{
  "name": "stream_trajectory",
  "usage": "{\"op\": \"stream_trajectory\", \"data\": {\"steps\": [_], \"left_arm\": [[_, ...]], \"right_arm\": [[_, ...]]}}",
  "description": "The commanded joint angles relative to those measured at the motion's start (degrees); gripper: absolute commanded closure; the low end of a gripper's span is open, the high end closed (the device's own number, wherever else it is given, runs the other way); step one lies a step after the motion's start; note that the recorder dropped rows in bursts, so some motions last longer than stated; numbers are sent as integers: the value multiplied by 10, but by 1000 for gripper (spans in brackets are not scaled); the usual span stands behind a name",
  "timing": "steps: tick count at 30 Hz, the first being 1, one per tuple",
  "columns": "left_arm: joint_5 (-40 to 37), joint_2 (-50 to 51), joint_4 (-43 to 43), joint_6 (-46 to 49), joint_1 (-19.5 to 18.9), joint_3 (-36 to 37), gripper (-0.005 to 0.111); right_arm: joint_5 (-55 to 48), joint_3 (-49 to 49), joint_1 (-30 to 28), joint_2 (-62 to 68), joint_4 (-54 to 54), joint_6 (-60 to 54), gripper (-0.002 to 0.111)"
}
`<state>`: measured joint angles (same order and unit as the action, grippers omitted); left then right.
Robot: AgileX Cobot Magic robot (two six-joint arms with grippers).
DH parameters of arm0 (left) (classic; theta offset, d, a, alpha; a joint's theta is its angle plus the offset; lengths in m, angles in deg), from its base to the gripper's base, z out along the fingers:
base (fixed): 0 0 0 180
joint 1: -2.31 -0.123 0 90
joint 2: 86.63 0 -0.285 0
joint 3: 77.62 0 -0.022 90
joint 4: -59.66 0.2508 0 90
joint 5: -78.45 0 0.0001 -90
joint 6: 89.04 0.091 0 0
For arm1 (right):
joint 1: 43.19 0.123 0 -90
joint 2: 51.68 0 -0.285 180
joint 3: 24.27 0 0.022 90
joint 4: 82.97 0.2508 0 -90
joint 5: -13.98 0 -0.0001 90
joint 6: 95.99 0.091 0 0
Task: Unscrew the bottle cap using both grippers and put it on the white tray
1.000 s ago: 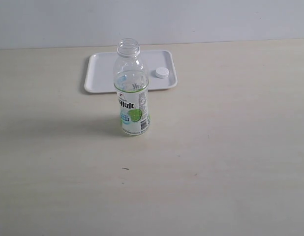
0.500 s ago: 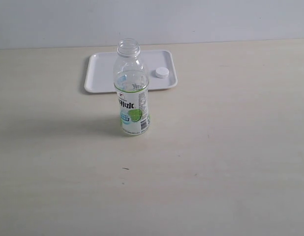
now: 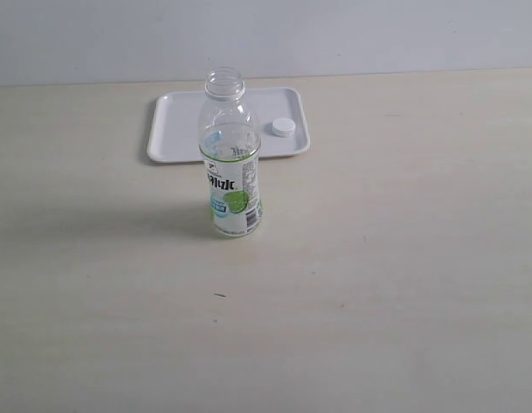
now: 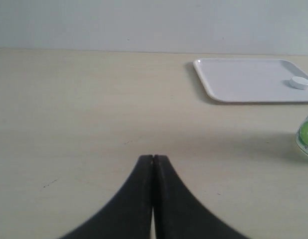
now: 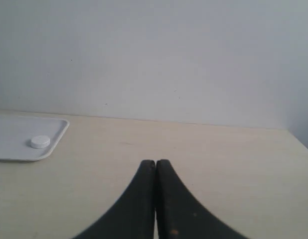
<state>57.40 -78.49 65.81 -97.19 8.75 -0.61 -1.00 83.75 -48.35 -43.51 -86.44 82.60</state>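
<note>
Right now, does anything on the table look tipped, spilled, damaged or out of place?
Nothing stands out. The small clear plastic bottle stands upright and open, its round white cap lies on the flat white rectangular tray, no spill shows, and the black left gripper and right gripper are shut and empty.

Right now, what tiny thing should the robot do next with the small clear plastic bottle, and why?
Probably just park both arms and stop. The small round white plastic cap lies on the flat rectangular white plastic tray, the clear plastic bottle stands upright with its neck open, and the black left gripper and black right gripper are both shut, empty and away from them.
</note>
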Motion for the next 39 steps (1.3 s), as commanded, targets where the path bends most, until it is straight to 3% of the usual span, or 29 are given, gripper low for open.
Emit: {"op": "stream_trajectory", "data": {"steps": [1, 7, 39], "left_arm": [[6, -4, -4, 1, -2, 2, 107], [6, -4, -4, 1, -2, 2, 107], [6, -4, -4, 1, -2, 2, 107]], "right_arm": [[-9, -3, -6, -4, -10, 14, 108], [-8, -21, -43, -4, -10, 14, 108], [-47, -52, -43, -4, 16, 14, 108]]}}
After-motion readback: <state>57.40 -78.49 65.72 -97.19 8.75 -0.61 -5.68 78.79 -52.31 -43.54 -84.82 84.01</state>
